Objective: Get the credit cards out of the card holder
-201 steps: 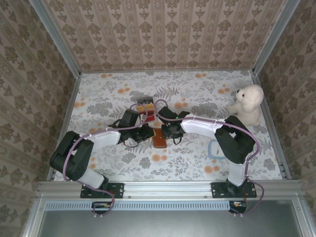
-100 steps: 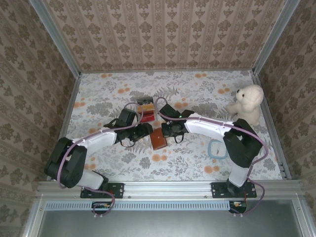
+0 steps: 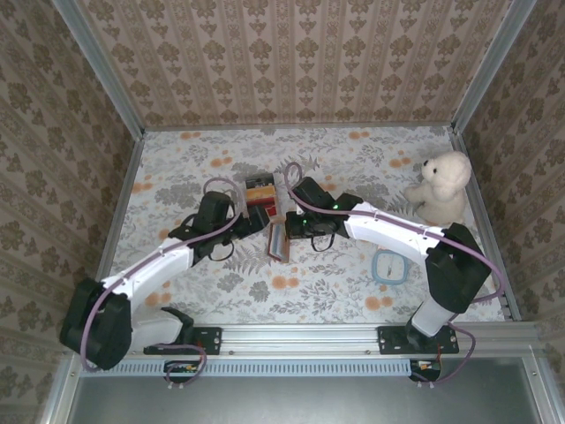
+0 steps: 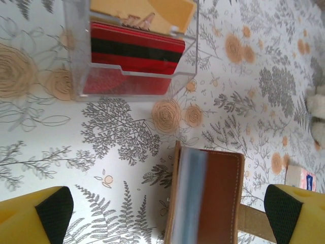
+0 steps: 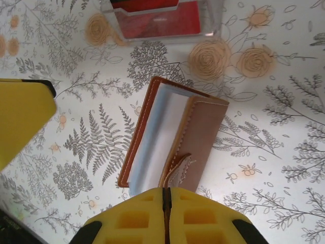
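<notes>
No text, label, brand or number can be read anywhere; the marks on the yellow card point(image 4: 144, 12) in the clear box point(image 4: 133, 50) stay illegible.

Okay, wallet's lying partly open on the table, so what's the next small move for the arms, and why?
Probably open the right gripper above the wallet: the wallet lies half open, its bluish inside showing, below that gripper's shut fingers, while the left gripper hangs open beside it.

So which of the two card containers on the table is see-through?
The clear box holding red and yellow cards; the card holder is opaque brown leather.
</notes>
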